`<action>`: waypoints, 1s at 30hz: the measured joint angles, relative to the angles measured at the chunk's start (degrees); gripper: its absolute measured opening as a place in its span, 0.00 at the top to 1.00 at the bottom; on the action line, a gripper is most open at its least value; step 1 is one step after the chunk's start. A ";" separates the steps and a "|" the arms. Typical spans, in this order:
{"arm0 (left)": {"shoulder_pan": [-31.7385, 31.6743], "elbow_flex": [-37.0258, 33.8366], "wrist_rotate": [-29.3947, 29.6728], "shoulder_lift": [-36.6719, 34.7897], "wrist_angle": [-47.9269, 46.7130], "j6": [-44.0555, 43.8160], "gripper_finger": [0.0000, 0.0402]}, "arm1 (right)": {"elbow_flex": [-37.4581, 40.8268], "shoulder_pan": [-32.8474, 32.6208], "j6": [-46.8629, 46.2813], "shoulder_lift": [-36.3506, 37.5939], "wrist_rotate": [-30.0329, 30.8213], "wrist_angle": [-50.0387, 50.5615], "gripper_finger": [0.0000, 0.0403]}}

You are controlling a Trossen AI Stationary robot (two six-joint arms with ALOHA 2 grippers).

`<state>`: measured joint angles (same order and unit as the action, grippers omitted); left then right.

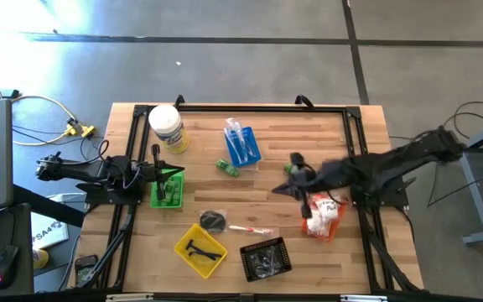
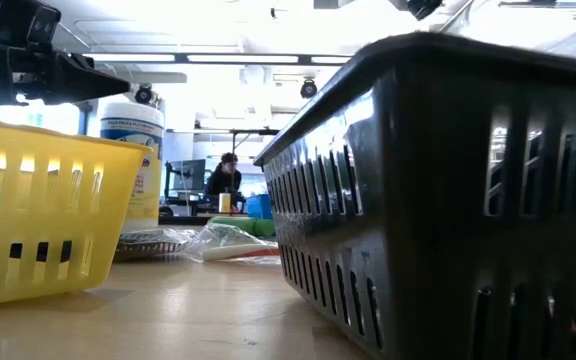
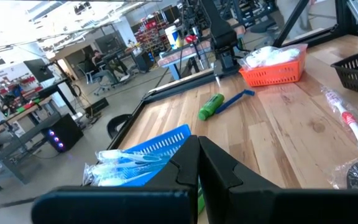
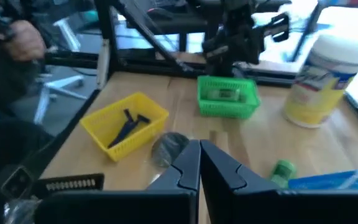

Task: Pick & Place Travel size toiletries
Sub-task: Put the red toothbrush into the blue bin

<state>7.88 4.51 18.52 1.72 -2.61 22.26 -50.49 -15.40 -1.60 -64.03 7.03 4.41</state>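
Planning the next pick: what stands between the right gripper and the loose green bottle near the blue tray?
Nothing visible: bare wood lies between the right gripper, jaws shut and empty, and the green bottle beside the blue tray.

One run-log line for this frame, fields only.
left gripper: shut, over green tray | right gripper: shut, empty, near orange tray | green bottle: loose on table

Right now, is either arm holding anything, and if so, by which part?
Nothing is held. The left tool, over the green tray, and the right tool, near the orange tray, are both shut with nothing between their fingers.
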 joint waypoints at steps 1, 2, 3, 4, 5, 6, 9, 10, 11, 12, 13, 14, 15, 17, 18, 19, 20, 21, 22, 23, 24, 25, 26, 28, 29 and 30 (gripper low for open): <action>0.00 0.00 0.00 0.00 0.00 0.00 1.00 | 0.14 2.53 0.27 -0.07 -3.44 -0.68 0.99; 0.01 0.00 0.00 0.00 -0.02 0.00 1.00 | 0.06 4.78 0.27 0.00 -6.31 -2.02 0.99; 0.01 0.00 0.00 0.02 -0.06 0.00 1.00 | -0.06 6.82 0.36 0.39 -9.34 -2.98 1.00; 0.01 0.00 0.00 0.02 -0.10 -0.01 1.00 | -0.08 8.88 0.55 1.21 -11.79 -2.97 1.00; 0.01 0.00 0.00 0.02 -0.12 -0.02 1.00 | -0.02 10.75 0.74 2.25 -13.86 -2.66 1.00; 0.00 0.00 0.00 0.02 -0.15 -0.02 1.00 | 0.01 12.57 1.06 3.25 -15.57 -2.82 1.00; 0.01 0.00 0.00 0.01 -0.17 -0.75 1.00 | -0.01 17.20 2.15 6.75 -19.03 -2.66 1.00; 0.00 0.00 -0.01 0.00 -0.17 -1.08 1.00 | 0.05 18.61 2.71 8.16 -19.55 -2.51 1.00; 0.01 0.00 0.00 0.02 -0.17 -1.29 1.00 | 0.56 19.89 3.32 9.65 -20.08 -2.83 1.00; 0.01 0.00 -0.01 0.02 -0.17 -1.42 1.00 | 1.65 21.13 3.86 11.34 -20.88 -3.69 1.00; 0.00 0.00 -0.02 0.00 -0.12 -1.51 1.00 | 3.20 22.40 4.47 13.37 -21.31 -4.75 1.00; 0.01 0.00 0.00 0.01 0.02 -1.56 1.00 | 5.19 23.73 4.79 15.24 -21.97 -6.27 1.00; 0.00 0.00 -0.02 0.02 0.33 -1.75 1.00 | 7.49 25.33 4.77 17.10 -22.63 -8.53 1.00; 0.00 0.00 -0.02 0.02 1.21 -2.27 1.00 | 12.63 28.80 3.16 19.86 -25.35 -14.51 1.00; 0.01 0.00 -0.03 0.01 1.66 -2.58 1.00 | 15.01 30.70 1.40 21.10 -26.82 -17.11 1.00; 0.01 0.00 -0.03 0.02 1.95 -2.62 1.00 | 17.13 32.58 -0.23 22.08 -28.48 -19.16 1.00; 0.01 0.00 -0.02 0.01 2.16 -2.62 1.00 | 18.73 34.16 -1.61 22.72 -30.34 -21.01 1.00; 0.00 0.00 -0.02 0.02 2.30 -2.60 1.00 | 20.03 35.50 -2.61 23.08 -32.00 -22.77 1.00; 0.00 0.00 -0.02 0.02 2.43 -2.59 1.00 | 21.21 36.63 -3.04 23.29 -33.31 -23.76 1.00; 0.00 0.00 -0.02 0.01 2.58 -2.36 1.00 | 22.15 37.47 -3.29 23.49 -34.55 -24.06 1.00; 0.00 0.00 0.00 0.02 2.69 -1.53 1.00 | 22.94 37.85 -3.28 23.62 -35.40 -24.18 1.00; 0.00 0.00 -0.01 0.02 2.71 -0.53 1.00 | 23.69 37.84 -3.24 23.63 -35.89 -24.55 1.00; 0.00 0.00 0.00 0.02 2.93 0.60 1.00 | 24.58 37.78 -3.19 23.62 -35.82 -25.57 1.00; 0.00 0.00 -0.02 0.02 4.24 2.76 1.00 | 27.08 37.47 -3.16 23.67 -34.65 -28.26 1.00; 0.00 0.00 -0.01 0.02 5.27 3.01 1.00 | 28.55 37.51 -3.19 23.65 -33.95 -30.12 1.00; 0.00 0.02 -0.01 0.02 6.11 2.98 1.00 | 30.08 37.53 -3.32 23.75 -33.80 -32.34 1.00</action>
<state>7.88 4.54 18.51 1.74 3.50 25.24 -20.40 22.13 -4.91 -40.27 -26.77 -27.92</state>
